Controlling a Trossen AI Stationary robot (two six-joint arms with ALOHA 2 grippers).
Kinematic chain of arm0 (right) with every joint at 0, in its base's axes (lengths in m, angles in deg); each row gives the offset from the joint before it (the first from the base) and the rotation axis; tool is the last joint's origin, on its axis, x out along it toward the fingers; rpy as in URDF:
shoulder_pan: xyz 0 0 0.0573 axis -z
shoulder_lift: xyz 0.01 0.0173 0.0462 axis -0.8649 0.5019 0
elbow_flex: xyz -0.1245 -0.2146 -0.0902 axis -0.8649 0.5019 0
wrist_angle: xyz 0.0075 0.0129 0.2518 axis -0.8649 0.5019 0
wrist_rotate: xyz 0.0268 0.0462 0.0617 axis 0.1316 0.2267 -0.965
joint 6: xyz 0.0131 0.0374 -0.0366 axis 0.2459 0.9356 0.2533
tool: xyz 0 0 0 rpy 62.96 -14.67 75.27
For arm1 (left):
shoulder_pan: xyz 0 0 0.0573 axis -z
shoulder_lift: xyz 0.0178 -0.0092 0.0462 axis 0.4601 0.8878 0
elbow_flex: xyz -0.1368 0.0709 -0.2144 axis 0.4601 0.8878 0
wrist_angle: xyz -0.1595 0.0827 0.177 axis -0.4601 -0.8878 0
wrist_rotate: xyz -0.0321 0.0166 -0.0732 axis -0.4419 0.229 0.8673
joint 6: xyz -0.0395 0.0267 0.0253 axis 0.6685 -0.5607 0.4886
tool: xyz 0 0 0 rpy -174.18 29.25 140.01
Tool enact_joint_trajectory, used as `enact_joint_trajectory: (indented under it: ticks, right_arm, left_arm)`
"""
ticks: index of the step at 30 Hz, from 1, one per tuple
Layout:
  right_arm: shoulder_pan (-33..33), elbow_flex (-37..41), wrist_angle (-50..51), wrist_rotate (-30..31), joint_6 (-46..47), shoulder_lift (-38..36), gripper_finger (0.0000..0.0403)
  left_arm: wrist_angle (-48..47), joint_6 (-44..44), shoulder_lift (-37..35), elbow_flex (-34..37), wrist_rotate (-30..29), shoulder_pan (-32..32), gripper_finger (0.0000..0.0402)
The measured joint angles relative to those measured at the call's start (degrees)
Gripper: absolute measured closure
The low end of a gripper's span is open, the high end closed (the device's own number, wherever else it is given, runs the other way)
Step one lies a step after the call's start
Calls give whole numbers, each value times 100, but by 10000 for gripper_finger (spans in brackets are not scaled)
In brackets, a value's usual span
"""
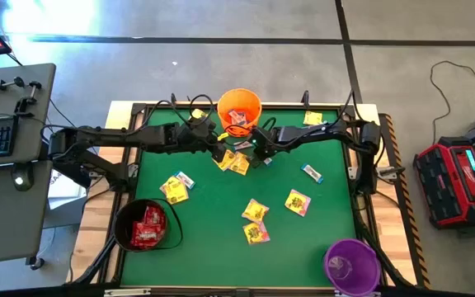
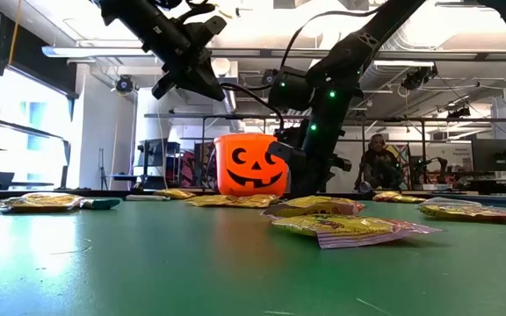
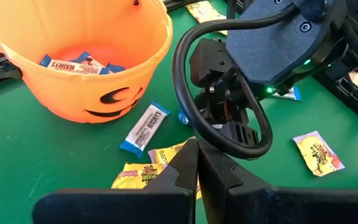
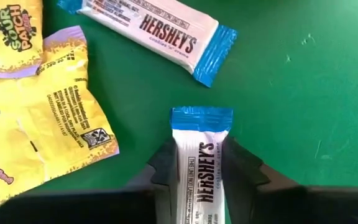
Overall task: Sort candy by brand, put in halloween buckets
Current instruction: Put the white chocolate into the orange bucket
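Note:
The orange bucket (image 1: 239, 110) with a black face stands at the table's far edge and holds white-and-blue bars. My right gripper (image 4: 201, 149) is just near of it, low over the table (image 2: 310, 175), shut on a white-and-blue candy bar (image 4: 201, 177). My left gripper (image 3: 199, 167) hangs shut and empty to the left of the right gripper (image 1: 218, 150), raised above yellow packets (image 3: 143, 175). Another white-and-blue bar (image 4: 154, 28) lies flat on the green mat beside them. The black bucket (image 1: 144, 224) holds red packets. The purple bucket (image 1: 351, 266) stands at the near right corner. My right gripper pinches the white-and-blue bar between its two fingers (image 4: 166, 163), one on each long side. The bar lies along the fingers, and its blue crimped end (image 4: 201, 118) sticks out past the fingertips. The bar still rests on the mat.
Yellow packets lie scattered over the mat's middle (image 1: 255, 211) (image 1: 297, 201) and left (image 1: 174, 189), with one at the far right (image 1: 312, 118). A white-and-blue bar (image 1: 312, 172) lies right of centre. The two arms' grippers are close together. A cable loop (image 3: 185, 93) hangs by the right wrist.

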Motion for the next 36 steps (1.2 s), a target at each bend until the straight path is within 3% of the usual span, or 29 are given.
enact_joint_trajectory:
  ticks: [9,20,36]
  right_arm:
    - [6,21,15,-127,-195,-229,342]
    - [92,44,354,-712,-307,-905,402]
    - [126,31,367,-1178,-357,-1675,401]
  left_arm:
    - [2,1,0,0,0,0,401]
    - [3,0,-2,-2,-7,0,401]
    - [20,0,-2,-2,-22,0,401]
